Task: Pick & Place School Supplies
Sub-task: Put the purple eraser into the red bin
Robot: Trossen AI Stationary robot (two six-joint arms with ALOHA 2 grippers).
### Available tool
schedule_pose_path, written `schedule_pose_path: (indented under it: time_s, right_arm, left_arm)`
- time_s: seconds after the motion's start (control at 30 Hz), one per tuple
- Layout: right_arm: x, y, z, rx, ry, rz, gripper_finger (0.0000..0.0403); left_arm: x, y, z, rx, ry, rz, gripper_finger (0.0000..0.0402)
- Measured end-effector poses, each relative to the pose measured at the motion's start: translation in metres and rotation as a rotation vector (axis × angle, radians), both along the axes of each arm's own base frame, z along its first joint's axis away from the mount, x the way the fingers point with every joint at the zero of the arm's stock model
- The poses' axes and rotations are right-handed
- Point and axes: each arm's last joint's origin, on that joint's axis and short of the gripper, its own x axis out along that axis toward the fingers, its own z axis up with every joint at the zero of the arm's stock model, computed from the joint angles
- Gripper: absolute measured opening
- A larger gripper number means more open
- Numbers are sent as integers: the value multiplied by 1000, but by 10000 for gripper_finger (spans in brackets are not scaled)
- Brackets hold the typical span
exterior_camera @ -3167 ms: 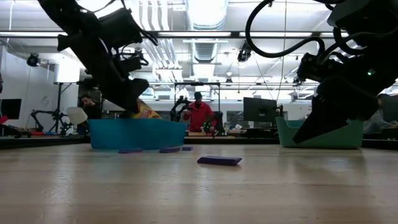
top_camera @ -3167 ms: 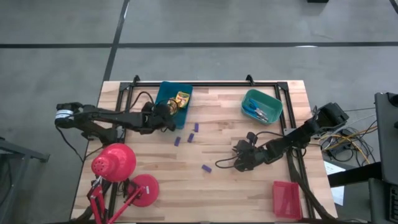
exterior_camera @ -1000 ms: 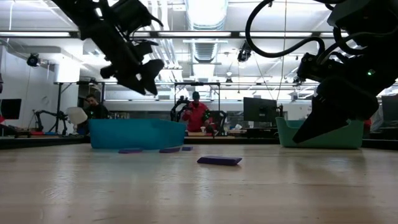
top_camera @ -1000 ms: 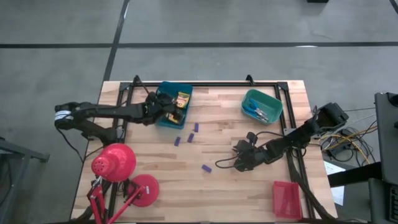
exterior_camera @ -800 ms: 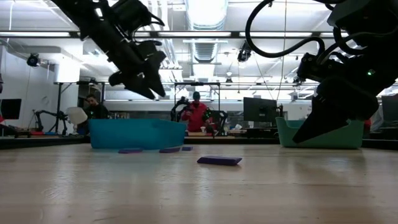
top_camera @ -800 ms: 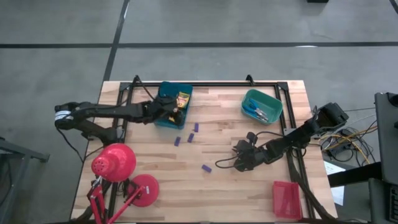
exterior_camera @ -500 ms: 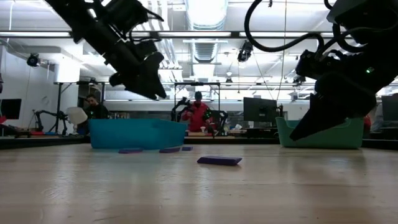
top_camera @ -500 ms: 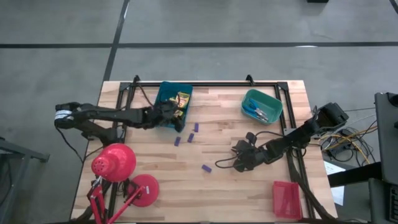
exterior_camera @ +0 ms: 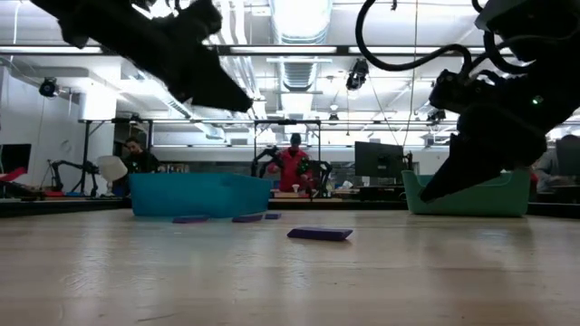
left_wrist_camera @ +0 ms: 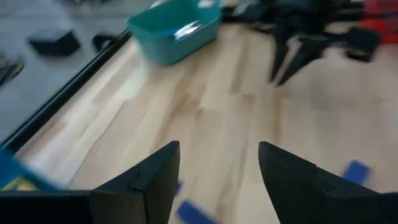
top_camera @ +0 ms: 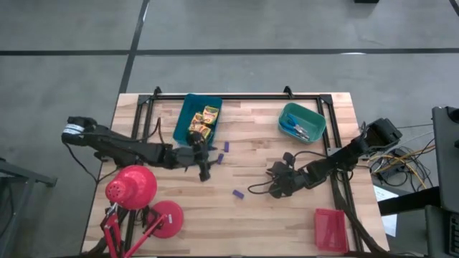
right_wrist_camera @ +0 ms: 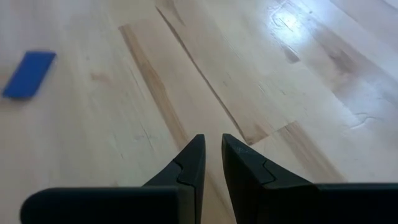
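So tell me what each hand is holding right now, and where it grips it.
Nothing is held. The left hand is open and empty above the purple sticks; the right hand has its fingers nearly together with nothing between them.

Dark jointed arms, black cables

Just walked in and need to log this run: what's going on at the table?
School supplies are being sorted into trays. The crayon boxes lie in the blue tray and scissors in the teal tray. The left tool is open and empty above the purple sticks near the blue tray. The right tool waits almost shut, empty, low over the wood, with another purple stick beside it.
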Motion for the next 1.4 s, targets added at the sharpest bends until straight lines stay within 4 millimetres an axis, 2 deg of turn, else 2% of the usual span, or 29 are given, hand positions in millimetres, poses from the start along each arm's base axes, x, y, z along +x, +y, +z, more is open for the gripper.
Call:
schedule_pose_path:
  time_s: [0.27,0.43,0.57,0.7,0.97,1.17,1.4]
  right_arm:
    - [10,5,11,89,-77,-65,52]
    - [16,5,18,33,-100,-64,52]
    - [22,11,26,-23,-89,23,52]
    - [26,24,36,-89,-98,164,52]
    - [23,57,50,-243,-223,434,52]
    - [28,69,45,-272,-289,482,52]
    - [36,74,32,-341,-291,523,52]
  left_arm:
    - [-1,-35,17,131,-139,-182,223]
    - [-7,-57,22,262,-168,-294,223]
    - [-13,-68,24,346,-158,-257,223]
    - [-23,-75,30,364,-170,-176,223]
    - [-47,-86,31,350,-94,-302,223]
    - [-54,-86,28,293,-52,-326,223]
    - [-54,-85,28,368,-38,-313,223]
